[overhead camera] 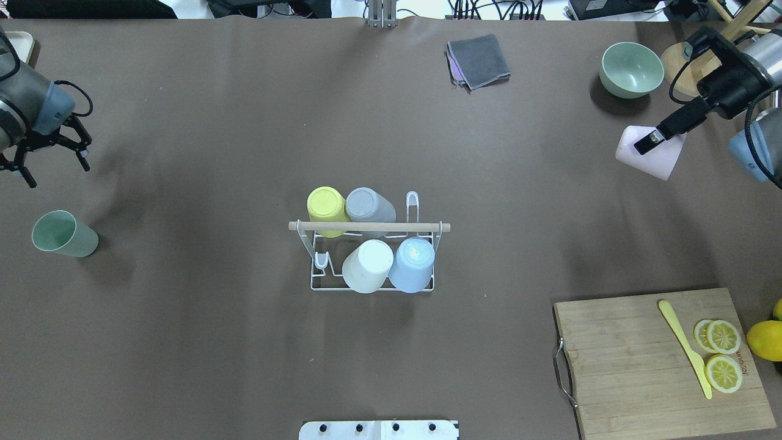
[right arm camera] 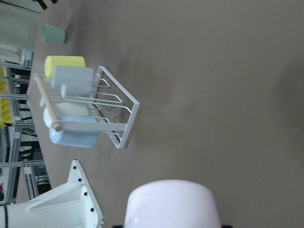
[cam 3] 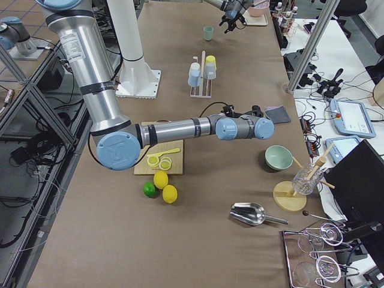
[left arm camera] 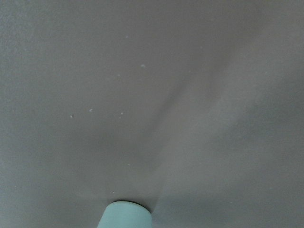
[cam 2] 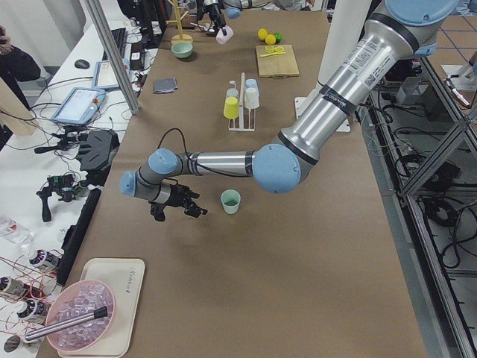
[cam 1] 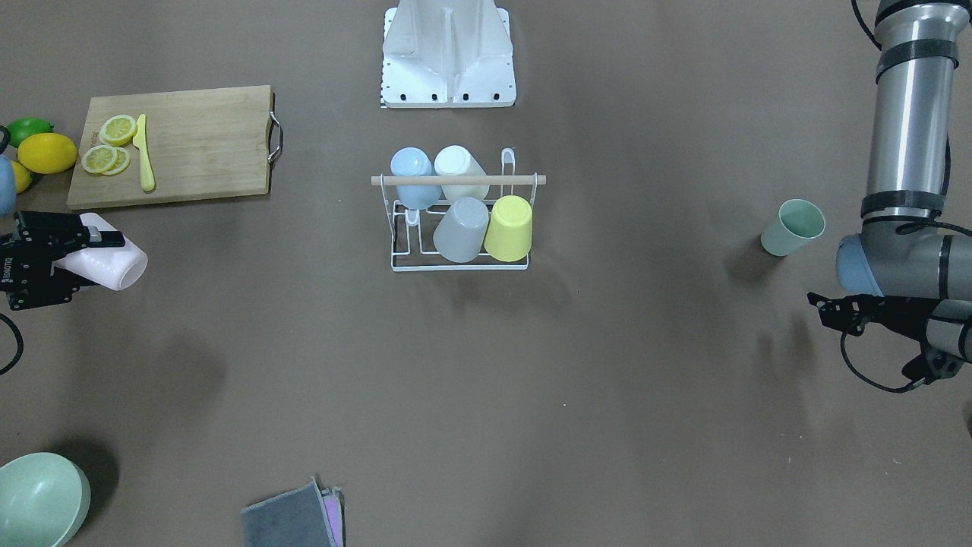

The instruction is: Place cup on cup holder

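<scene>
I see right gripper [overhead camera: 649, 142] clamped on pale pink plastic cup [overhead camera: 657, 159], white wire cup holder [overhead camera: 324, 288] well apart from it; I'd tip cup mouth-down, drop onto a free prong [overhead camera: 413, 201], clear of wooden rod [overhead camera: 366, 227].

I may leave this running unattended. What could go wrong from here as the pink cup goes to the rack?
Only two prongs look free, one beside the grey cup, one beside the white cup; the pink cup could knock either. The wooden rod spans the cup holder, so the right hand might catch it descending.
</scene>
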Action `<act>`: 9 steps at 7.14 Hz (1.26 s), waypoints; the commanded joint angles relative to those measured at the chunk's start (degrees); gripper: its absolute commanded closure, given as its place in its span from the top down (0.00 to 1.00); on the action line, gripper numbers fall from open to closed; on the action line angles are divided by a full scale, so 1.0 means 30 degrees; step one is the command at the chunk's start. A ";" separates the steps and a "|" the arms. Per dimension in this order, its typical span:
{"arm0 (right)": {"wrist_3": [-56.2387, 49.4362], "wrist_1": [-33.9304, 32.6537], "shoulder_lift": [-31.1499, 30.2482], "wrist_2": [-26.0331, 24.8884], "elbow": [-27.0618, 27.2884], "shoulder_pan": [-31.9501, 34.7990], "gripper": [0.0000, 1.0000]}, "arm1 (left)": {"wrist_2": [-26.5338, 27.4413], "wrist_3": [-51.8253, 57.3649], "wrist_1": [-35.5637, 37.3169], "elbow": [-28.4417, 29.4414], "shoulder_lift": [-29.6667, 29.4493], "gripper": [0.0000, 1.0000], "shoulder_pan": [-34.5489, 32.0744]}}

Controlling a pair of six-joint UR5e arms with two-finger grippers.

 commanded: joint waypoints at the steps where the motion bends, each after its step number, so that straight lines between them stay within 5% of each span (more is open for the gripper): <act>1: -0.1619 0.0224 0.0028 0.3031 0.0001 0.0130 0.34 | 0.0743 0.0544 0.0815 -0.0002 0.0100 0.97 0.0316; 4: -0.6528 0.0253 0.0730 0.5177 0.0060 -0.0307 0.30 | 0.0546 0.4294 0.4709 -0.0761 0.0071 0.97 0.0317; 6: -1.1213 0.0225 0.1518 0.5386 0.0060 -0.0601 0.30 | -0.0678 0.4329 0.4717 -0.0822 0.0129 0.97 0.0317; 9: -1.7604 0.0195 0.2078 0.9419 -0.0085 -0.2208 0.30 | -0.0716 0.4796 0.4717 -0.0822 0.0304 0.97 0.0520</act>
